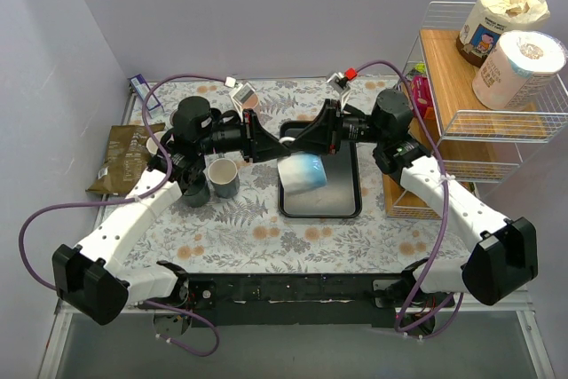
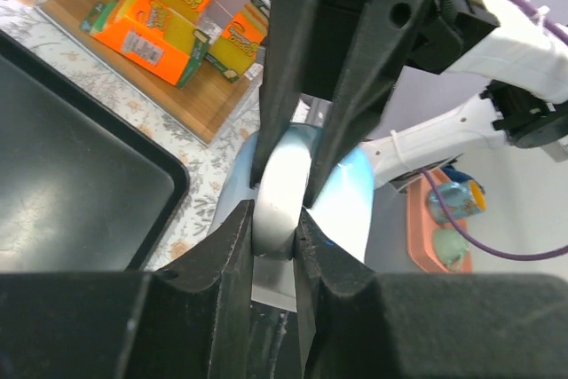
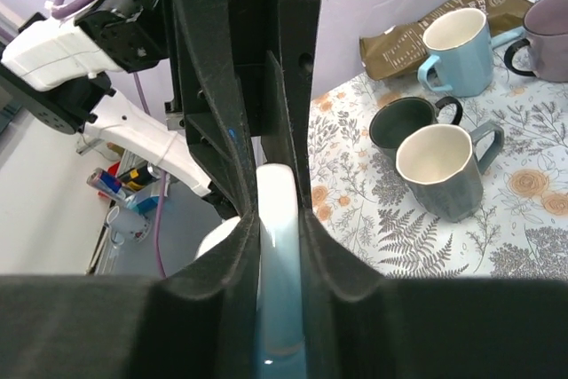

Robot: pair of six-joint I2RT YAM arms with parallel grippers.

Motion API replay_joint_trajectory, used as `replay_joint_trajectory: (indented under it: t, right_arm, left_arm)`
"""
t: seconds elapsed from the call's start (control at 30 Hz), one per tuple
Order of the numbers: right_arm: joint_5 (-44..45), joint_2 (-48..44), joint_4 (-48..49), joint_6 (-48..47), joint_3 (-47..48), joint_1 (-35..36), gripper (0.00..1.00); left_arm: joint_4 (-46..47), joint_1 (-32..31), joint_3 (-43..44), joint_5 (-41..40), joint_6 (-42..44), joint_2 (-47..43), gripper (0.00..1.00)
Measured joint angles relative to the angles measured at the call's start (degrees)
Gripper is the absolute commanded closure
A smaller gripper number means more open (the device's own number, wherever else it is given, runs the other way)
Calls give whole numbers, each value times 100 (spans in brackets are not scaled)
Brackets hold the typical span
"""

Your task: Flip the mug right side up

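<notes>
The mug [image 1: 302, 173] is white shading to light blue and hangs on its side over the black tray [image 1: 348, 194], handle uppermost. Both grippers meet at its handle from opposite sides. My left gripper [image 1: 277, 149] is shut on the white handle [image 2: 282, 206], as the left wrist view [image 2: 277, 230] shows, with the right gripper's fingers [image 2: 293, 68] clamped on the same handle from the opposite side. My right gripper [image 1: 300, 141] is shut on the handle [image 3: 281, 219] too, as the right wrist view [image 3: 280, 246] shows. The mug's opening is hidden.
A grey-blue mug [image 1: 224, 177] and a dark mug [image 1: 195, 191] stand upright left of the tray. A light blue mug [image 3: 457, 42] and a brown pouch [image 1: 120, 157] lie further left. A wire shelf [image 1: 484, 122] with boxes and a paper roll [image 1: 519, 68] stands at the right.
</notes>
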Motion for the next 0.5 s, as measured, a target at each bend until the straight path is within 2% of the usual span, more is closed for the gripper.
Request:
replay_joint_trajectory:
  t: [0.07,0.23,0.27,0.3,0.37,0.5]
  right_arm:
    - [111,11,-177,-48,61,4,47]
    - [468,61,-616,-286,317,15,33]
    - [560,81,-743,-363,422,15,25]
    - [647,98,-887,-435,533,15,22]
    - [903,136,-1224,-601,793,17,18]
    - [1523,166,-1950,-977,1193,26,17]
  left_arm:
    - [-83,-2,2,-160,81,-20,100]
    - [-520,-48,17,-828,243,-20,100]
    - [-636,-48,20,-984,260,-20,100]
    - [-772,-48,33,-1141,275,-20,100]
    - [-1102,-48,120,-1482,299,2,100]
    - [-1895,-48,592,-2315,302,160,100]
